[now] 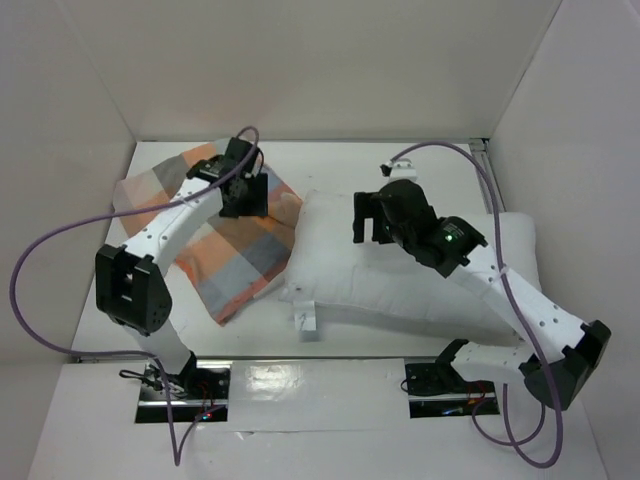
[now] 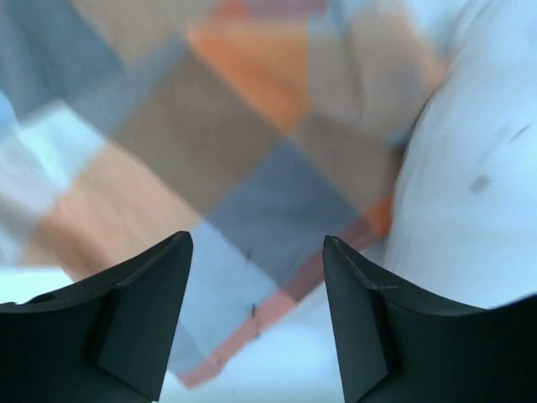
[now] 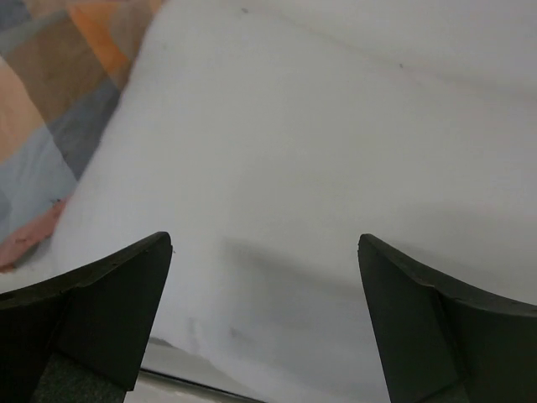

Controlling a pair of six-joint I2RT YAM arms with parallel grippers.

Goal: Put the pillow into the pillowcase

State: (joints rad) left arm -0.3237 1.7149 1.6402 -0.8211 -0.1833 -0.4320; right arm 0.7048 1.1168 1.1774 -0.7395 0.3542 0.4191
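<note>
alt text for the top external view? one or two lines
A white pillow lies outside the checked pillowcase on a white table, their edges meeting. The left gripper is above the pillowcase, the right gripper above the pillow's left end.

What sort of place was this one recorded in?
Probably a lab robot cell, not a bedroom: plain white walls box in a white table, a left arm and right arm are bolted at its near edge, and a pillow and pillowcase lie on it.
</note>
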